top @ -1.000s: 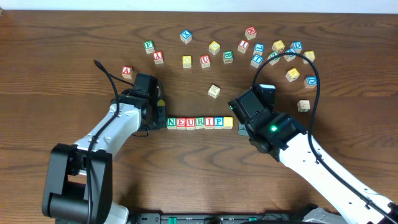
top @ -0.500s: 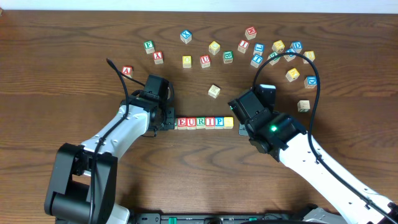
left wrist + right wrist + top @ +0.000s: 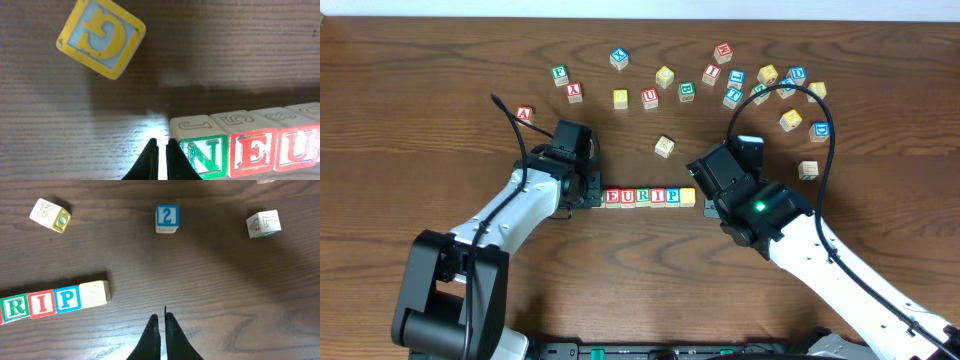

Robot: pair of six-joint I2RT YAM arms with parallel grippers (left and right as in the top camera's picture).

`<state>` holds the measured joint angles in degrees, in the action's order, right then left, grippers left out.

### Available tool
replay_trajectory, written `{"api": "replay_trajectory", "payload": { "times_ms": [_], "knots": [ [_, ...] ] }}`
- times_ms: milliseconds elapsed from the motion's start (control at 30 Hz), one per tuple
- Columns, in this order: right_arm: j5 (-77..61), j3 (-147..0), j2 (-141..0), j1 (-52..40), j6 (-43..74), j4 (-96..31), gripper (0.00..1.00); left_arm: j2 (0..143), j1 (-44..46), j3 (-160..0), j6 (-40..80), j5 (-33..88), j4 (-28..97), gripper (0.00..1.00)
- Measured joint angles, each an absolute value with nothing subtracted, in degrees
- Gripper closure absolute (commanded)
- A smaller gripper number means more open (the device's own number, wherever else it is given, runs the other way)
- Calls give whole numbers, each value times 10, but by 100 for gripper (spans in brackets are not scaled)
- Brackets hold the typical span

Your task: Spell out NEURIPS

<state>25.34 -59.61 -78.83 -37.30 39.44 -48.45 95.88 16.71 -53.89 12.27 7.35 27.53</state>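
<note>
Overhead: the NEURIPS row sits on the counter between both arms.

Left wrist: left gripper is clenched empty just beside the green N, so a sideways nudge could skew the line.

Right wrist: right gripper is clenched empty too, near the S cube. A careless sweep might knock it.

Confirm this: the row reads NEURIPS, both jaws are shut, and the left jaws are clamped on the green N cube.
Wrong on the clamp. The left wrist view shows the left gripper shut on nothing, its tips beside the green N cube, not around it. The rest holds.
</note>
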Motion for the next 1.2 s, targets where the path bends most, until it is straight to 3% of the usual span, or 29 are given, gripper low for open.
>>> {"api": "replay_trajectory", "payload": {
  "times_ms": [733,967,1200],
  "knots": [
    [287,-596,-788,-340,394,-486,99,891,102,-549,122,65,326,91],
    [293,-596,-788,-290,379,-486,99,835,102,-550,121,65,325,76],
    [294,-596,-788,-268,371,-486,99,791,102,-550,118,47,323,74]
  ]
}}
